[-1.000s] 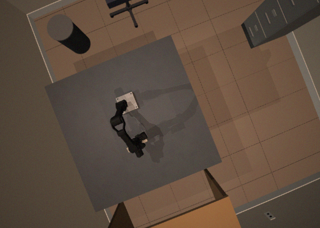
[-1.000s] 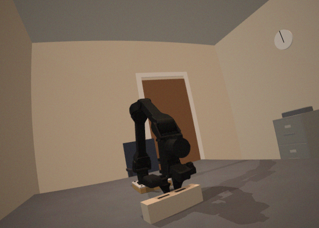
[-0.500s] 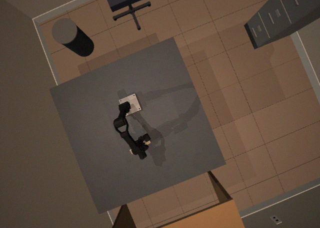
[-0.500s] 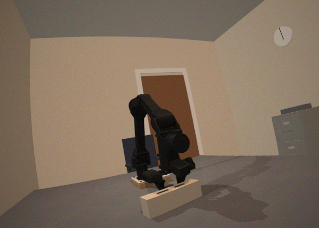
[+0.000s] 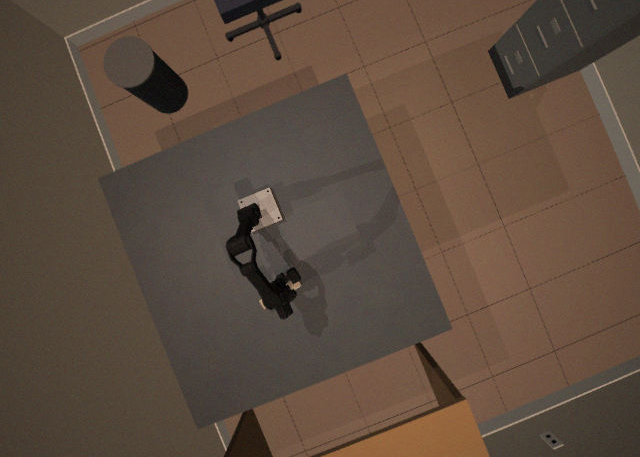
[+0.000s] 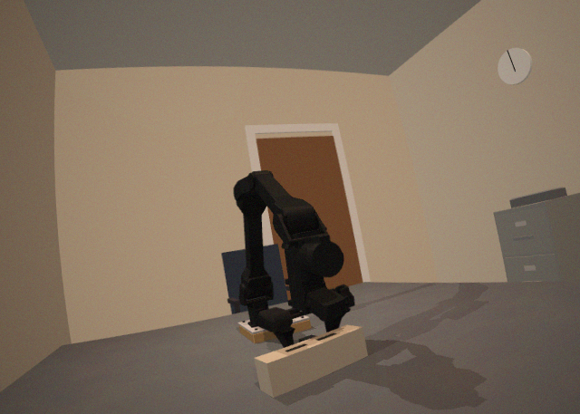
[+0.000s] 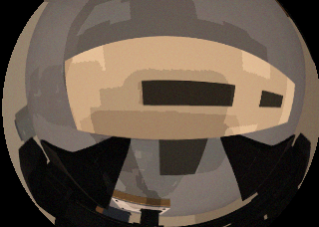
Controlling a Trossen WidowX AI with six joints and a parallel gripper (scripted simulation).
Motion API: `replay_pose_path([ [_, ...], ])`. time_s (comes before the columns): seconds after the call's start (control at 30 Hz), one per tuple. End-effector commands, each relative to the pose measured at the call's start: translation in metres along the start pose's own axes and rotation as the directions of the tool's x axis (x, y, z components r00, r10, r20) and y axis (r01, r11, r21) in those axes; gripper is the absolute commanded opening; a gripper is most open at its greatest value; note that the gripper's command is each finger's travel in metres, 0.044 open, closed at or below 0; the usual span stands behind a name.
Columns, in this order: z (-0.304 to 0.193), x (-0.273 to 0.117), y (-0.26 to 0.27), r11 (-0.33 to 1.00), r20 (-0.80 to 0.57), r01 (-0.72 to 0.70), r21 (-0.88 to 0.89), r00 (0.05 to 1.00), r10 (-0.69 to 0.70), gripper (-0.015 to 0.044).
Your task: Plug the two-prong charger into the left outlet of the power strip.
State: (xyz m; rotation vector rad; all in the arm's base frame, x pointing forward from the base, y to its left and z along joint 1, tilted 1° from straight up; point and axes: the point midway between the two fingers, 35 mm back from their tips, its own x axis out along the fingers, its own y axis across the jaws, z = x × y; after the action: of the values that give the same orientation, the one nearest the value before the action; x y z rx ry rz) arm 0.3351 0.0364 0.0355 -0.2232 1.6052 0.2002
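The cream power strip [image 5: 295, 285] [image 6: 318, 365] [image 7: 115, 100] stands on the grey table, with two dark outlet recesses in its top face. In the top view the arm covers most of it. My gripper [image 6: 309, 336] [image 7: 177, 136] is low at the strip's base-facing side, with its fingers wide open. A dark grey block, seemingly the charger [image 7: 182, 157], is between the spread fingers in the wrist view, with space on both sides. The strip's edge meets its near end in that view. Its prongs cannot be seen, and I cannot tell whether it touches the strip.
The arm's base stands on a white-topped mounting plate [image 5: 271, 202] [image 7: 142, 205] behind the gripper. The grey table [image 5: 206, 349] [image 6: 154, 367] carries the arm's shadows. A dark bin, a chair and a filing cabinet stand beyond the table.
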Motion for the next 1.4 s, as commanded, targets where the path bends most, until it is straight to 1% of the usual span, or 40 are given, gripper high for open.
replay_pose_path([
  [0.0,-0.002,0.001,0.0,1.0,0.0,-0.001,-0.001,1.0,0.001,0.044],
  [1.37,-0.019,0.002,0.0,1.0,0.018,-0.001,0.0,1.0,0.001,0.044],
])
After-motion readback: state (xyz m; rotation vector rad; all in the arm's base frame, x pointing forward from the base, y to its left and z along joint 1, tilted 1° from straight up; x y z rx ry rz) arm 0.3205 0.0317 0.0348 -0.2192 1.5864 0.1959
